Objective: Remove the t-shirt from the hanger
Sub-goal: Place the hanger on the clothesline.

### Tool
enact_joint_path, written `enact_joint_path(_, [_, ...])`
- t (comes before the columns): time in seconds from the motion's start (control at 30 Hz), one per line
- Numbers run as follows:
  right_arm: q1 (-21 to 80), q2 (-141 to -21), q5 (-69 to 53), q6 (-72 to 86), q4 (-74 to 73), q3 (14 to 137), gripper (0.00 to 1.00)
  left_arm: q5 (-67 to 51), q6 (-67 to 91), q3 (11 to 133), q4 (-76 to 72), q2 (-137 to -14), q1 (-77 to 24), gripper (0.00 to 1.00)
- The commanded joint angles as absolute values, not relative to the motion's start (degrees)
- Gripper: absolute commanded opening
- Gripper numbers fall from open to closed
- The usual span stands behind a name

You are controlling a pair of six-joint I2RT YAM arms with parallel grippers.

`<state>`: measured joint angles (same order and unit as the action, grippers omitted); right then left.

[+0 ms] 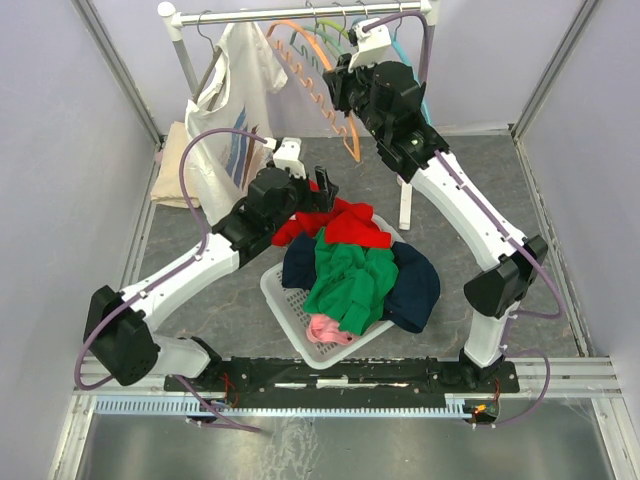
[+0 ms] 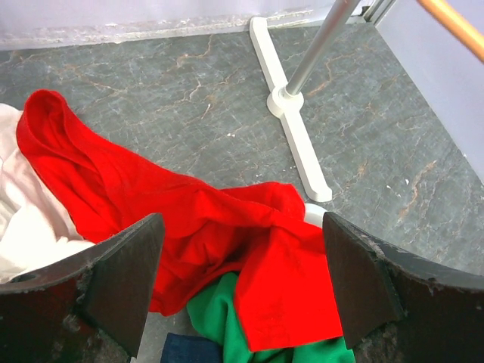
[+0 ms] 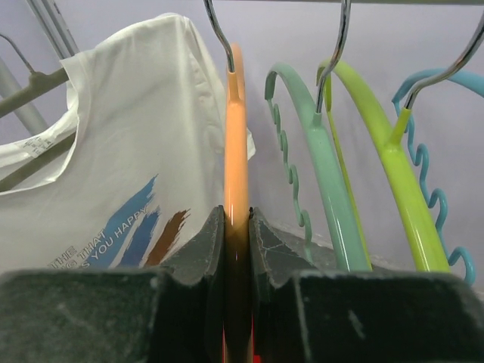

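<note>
Your right gripper [image 3: 237, 221] clamps the orange hanger [image 3: 236, 128] near the tabletop's [image 1: 485, 185] far edge; yanking could unhook it, while your left gripper [image 2: 242, 287] gapes empty.

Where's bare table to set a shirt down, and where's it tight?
Free: the tabletop between the rack foot and the right wall, and the far stretch between the rack foot and hanging white t-shirt. Crowded: the laundry basket, heaped with clothes, and the rail packed with hangers.

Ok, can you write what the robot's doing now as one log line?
right gripper: shut on orange hanger | left gripper: open, over red garment | white t-shirt: hanging on grey hanger
</note>
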<state>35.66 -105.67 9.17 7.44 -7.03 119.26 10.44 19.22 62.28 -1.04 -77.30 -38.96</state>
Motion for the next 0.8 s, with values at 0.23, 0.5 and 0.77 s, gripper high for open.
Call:
enact_joint_path(0.23, [35.34,-95.87,10.72,6.99,-4.43,113.06,0.6,12.83,21.45,62.76,-4.64,-73.84,-38.76,0.9])
enact_joint_path(0.5, [35.33,-82.9,10.33,7.11,-3.46,101.5,0.63,12.08,22.03,65.67,-1.93,-79.46,-38.76,0.91])
enact_joint_path(0.77, [35.39,-71.75,10.22,6.75,-3.81,92.93,0.63,14.0,22.98,70.39,1.46,-87.82,-38.76,0.96])
